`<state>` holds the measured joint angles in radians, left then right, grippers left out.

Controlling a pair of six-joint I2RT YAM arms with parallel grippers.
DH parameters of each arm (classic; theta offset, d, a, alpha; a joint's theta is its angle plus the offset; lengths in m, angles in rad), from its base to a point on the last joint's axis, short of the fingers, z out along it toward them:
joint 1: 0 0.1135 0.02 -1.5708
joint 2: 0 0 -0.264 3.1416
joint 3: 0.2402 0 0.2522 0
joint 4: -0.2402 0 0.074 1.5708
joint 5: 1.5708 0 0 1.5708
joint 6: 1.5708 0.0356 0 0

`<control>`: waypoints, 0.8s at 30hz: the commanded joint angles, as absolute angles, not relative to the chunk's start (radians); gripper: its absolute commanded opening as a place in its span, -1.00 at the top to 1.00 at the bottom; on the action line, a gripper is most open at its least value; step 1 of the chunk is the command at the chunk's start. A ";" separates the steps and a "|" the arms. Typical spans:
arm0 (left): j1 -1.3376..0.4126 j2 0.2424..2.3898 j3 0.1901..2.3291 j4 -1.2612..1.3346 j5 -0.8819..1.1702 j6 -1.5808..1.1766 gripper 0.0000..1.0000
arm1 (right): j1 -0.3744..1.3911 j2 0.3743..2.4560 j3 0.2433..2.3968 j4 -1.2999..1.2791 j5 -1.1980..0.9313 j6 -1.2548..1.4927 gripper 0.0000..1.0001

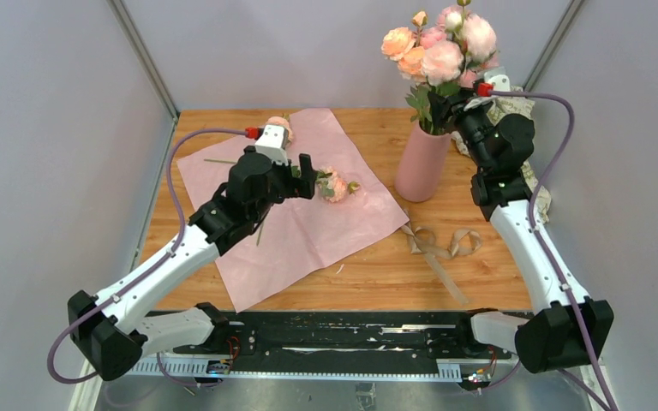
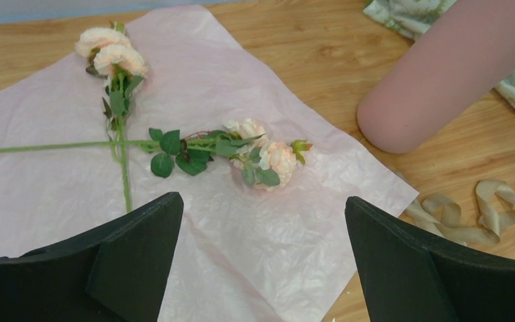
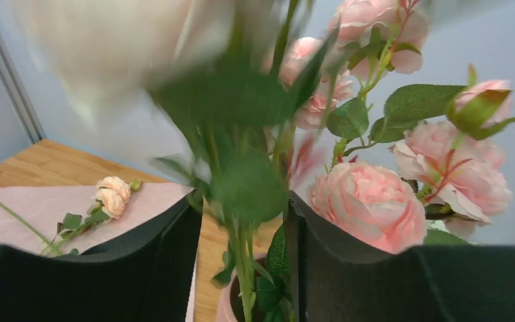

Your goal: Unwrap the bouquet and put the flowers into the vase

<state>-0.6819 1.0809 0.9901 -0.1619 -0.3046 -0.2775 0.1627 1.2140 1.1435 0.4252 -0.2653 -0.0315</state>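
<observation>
Closest in, the left gripper (image 2: 261, 201) is spread wide and empty, hovering over the pink paper (image 2: 53, 188), which lies flat and unwrapped on the table (image 1: 377, 274). Two loose stems (image 2: 194, 144) lie crossed on that paper, one head (image 2: 110, 57) at the far side and the other (image 2: 268, 157) nearer the vase. They look light and floppy, with thin stalks. The heads will crush easily, so take hold on bare stalk below the leaves, not at the bloom. With a thin stalk on soft paper, the fingers may pinch the sheet too.

Ribbon (image 1: 437, 244) lies untied on the wood just right of the paper. The vase (image 1: 421, 163) stands upright beyond it, holding the main bunch (image 1: 441, 51). It is tall and narrow, so probably tippy if stems get pushed sideways.

The right gripper (image 3: 241, 208) is at the vase mouth with stems between its fingers. The jaws stand apart with a gap on either side, so it looks let go, though leaves blur the contact. Crumpled patterned paper (image 1: 514, 107) sits behind the right arm, mostly hidden.

Not visible: the vase interior and the stem ends. In the right wrist view the top blooms are cut off and one big flower is smeared.
</observation>
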 commanded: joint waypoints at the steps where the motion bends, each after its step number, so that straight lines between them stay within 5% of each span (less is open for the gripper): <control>1: -0.673 1.178 1.113 -0.256 -0.349 -0.319 -1.00 | 0.149 1.139 1.125 0.474 -0.163 0.020 -0.30; 5: -0.641 1.315 1.269 -0.410 -0.393 -0.328 -1.00 | 0.150 1.055 1.097 0.432 -0.150 0.058 -0.56; 9: -0.555 1.431 1.369 -0.478 -0.328 -0.336 -0.99 | 0.150 0.980 1.039 0.432 -0.172 0.085 -0.59; 15: -0.403 1.673 1.549 -0.682 -0.284 -0.386 -0.70 | 0.150 0.833 0.949 0.454 -0.153 0.104 -0.62; 24: -0.333 1.797 1.537 -0.550 -0.268 -0.352 -0.56 | 0.150 0.714 0.936 0.418 -0.230 0.132 -0.63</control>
